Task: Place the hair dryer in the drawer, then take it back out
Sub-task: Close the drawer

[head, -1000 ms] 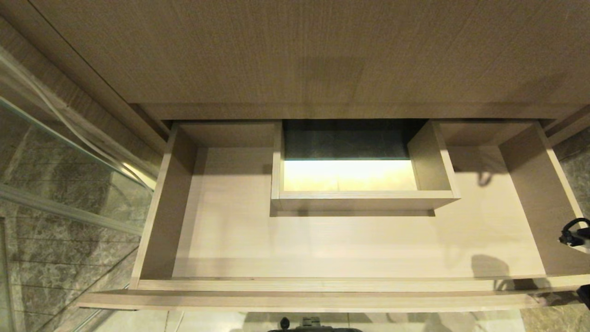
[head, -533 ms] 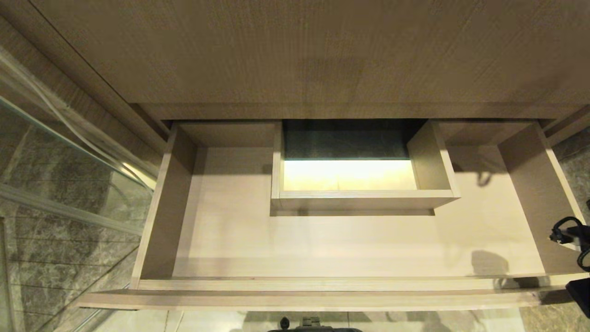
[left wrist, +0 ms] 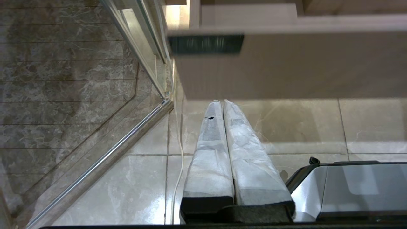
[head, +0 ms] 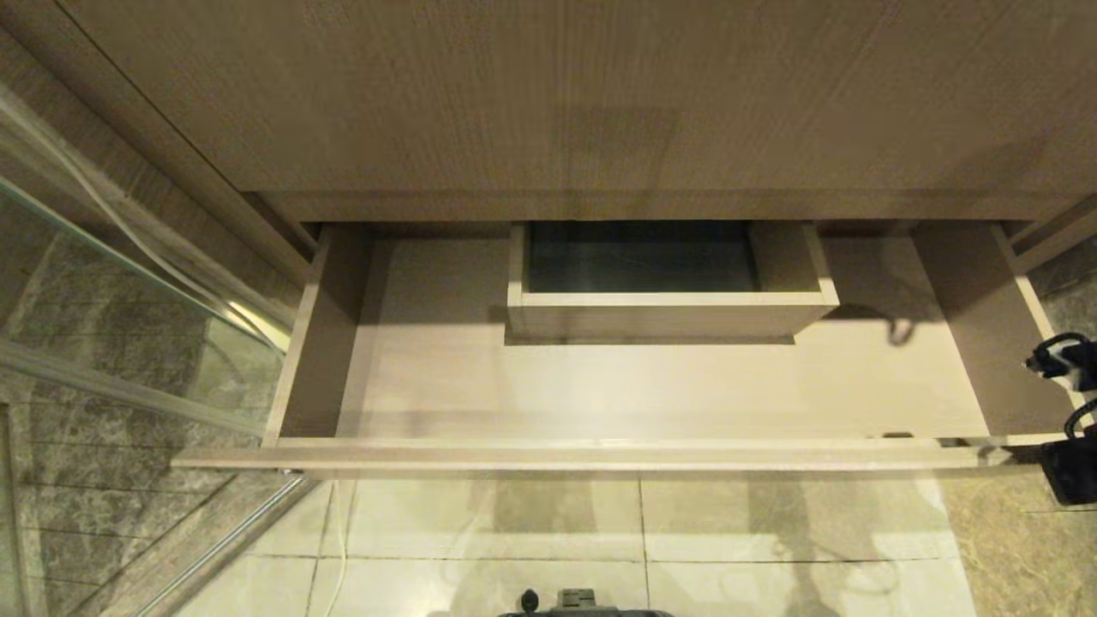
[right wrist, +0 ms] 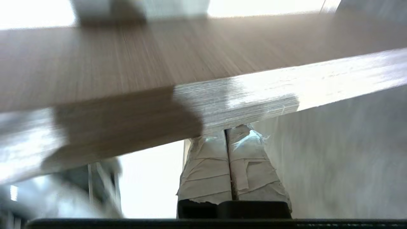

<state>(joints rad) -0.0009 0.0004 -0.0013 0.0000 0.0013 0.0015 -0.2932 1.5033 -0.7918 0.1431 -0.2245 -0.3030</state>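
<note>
Tiled floor (head: 557,531), pale and glossy, nearest the robot, with a thin white cable (left wrist: 178,152) trailing across it beside the glass partition (head: 111,343).

Left gripper (left wrist: 221,103): low over the floor tiles, held back from the drawer front, near the robot's base. Taped fingers (left wrist: 210,152) pressed flat together, nothing between them. Not seen in the head view.

Right gripper (right wrist: 227,132): at the drawer's right end. In the right wrist view its paper-wrapped fingers (right wrist: 206,165) are pressed together with only a hairline seam between them; the tips meet the lower edge of the drawer's wood panel. The view there is smeared, so whether they touch the wood or only sit close to it cannot be told. In the head view only black parts of this arm (head: 1067,411) show, by the right side wall.

Drawer (head: 600,454): light wood grain, wide and shallow, partly open, its plain front edge towards the robot. The visible floor of the drawer holds nothing. A boxed rectangular cut-out (head: 668,300) stands at mid-back, dark inside.

Cabinet panel (head: 557,94): broad wood-grain surface above and behind the drawer.

Hair dryer: not visible in any view; its place cannot be told.
</note>
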